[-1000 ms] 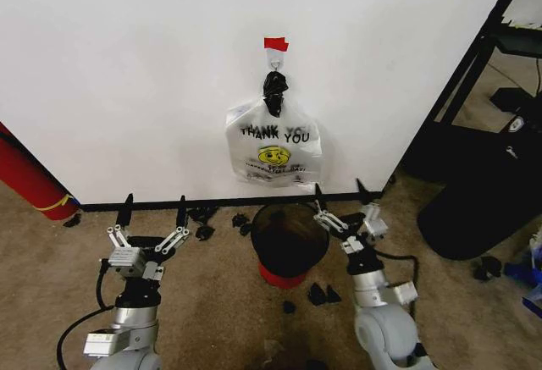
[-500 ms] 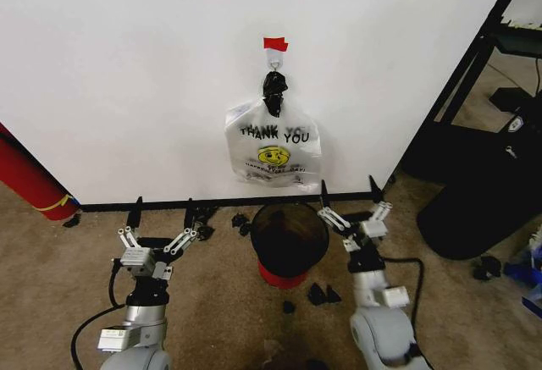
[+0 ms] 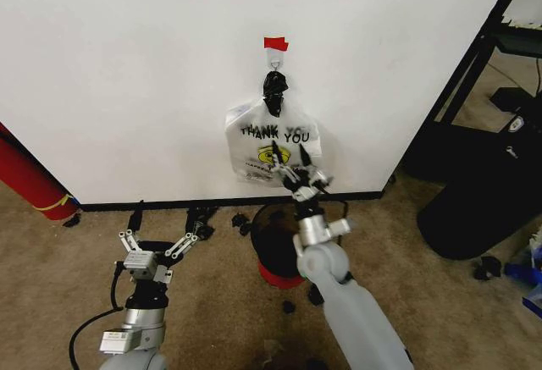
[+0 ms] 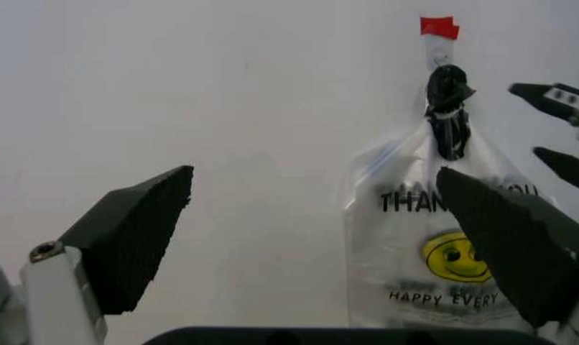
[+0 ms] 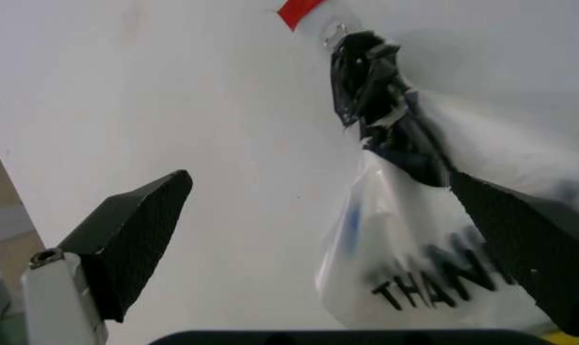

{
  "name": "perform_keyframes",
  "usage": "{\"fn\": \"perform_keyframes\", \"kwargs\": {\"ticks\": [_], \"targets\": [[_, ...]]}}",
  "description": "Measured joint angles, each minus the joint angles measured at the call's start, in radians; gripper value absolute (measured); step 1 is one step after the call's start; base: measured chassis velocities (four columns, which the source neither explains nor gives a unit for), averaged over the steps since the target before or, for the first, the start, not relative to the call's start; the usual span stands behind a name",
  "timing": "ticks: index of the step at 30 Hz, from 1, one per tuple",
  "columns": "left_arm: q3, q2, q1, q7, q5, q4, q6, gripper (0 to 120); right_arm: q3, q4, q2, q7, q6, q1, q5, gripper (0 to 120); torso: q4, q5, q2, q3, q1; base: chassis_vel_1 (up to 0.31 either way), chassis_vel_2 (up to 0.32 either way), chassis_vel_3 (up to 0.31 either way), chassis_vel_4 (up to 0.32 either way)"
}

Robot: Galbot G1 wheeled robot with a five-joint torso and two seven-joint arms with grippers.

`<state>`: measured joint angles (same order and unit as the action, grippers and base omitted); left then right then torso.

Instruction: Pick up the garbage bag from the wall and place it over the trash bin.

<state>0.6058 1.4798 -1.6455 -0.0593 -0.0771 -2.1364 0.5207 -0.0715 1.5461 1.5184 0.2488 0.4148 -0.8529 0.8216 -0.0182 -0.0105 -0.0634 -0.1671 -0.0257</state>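
The right gripper (image 3: 300,169) has moved in from the right to the front of the garbage bag (image 3: 273,144), its fingers spread wide and holding nothing; whether a fingertip touches the plastic cannot be told. The left gripper (image 3: 161,231) has barely moved: it stays high over the carpet (image 3: 212,285), facing the wall, jaws wide apart and empty.

The garbage bag hangs flat against the wall (image 3: 127,74), its handles bunched in a dark knot (image 3: 274,91) on a small hook (image 5: 337,35) just under a red tape strip (image 3: 275,44). Black print reads "THANK YOU", with a yellow smiley and "HAPPY EVERY" beneath; a faint blue patch shows near its upper edge.

The trash bin (image 3: 271,247) stands on the carpet directly below the bag, near the baseboard, partly behind the right arm.
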Motion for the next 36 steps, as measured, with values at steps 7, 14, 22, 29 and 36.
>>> {"fn": "perform_keyframes", "kwargs": {"ticks": [7,14,22,29,36], "targets": [[0.001,0.006,-0.005,0.006,0.012,0.0,0.013,100,0.012,-0.107,0.046,-0.007,0.001,0.115,0.061,100,0.0001,0.0,0.0,0.0,0.0,0.0,0.0,0.0,0.0],[0.003,0.008,-0.003,0.01,0.012,-0.001,0.015,100,-0.013,-0.164,0.061,-0.047,-0.003,0.164,0.062,100,-0.0001,0.0003,0.0,0.0,0.0,0.0,0.0,0.0,0.0],[0.008,0.012,-0.002,0.016,0.014,0.008,0.021,100,-0.031,-0.21,0.06,-0.049,-0.003,0.207,0.059,100,0.0,0.0003,0.0,0.0,0.0,0.0,0.0,0.0,0.0],[0.011,0.017,-0.007,0.021,0.017,0.008,0.029,100,-0.021,-0.191,0.058,-0.045,-0.003,0.196,0.044,100,0.0,0.0004,0.0,0.0,0.0,0.0,0.0,0.0,0.0],[0.012,0.026,-0.009,0.023,0.026,0.012,0.035,100,-0.011,-0.201,0.049,-0.027,0.0,0.198,-0.011,100,0.0,0.0004,0.0,0.0,0.0,0.0,0.0,0.0,0.0]]}}
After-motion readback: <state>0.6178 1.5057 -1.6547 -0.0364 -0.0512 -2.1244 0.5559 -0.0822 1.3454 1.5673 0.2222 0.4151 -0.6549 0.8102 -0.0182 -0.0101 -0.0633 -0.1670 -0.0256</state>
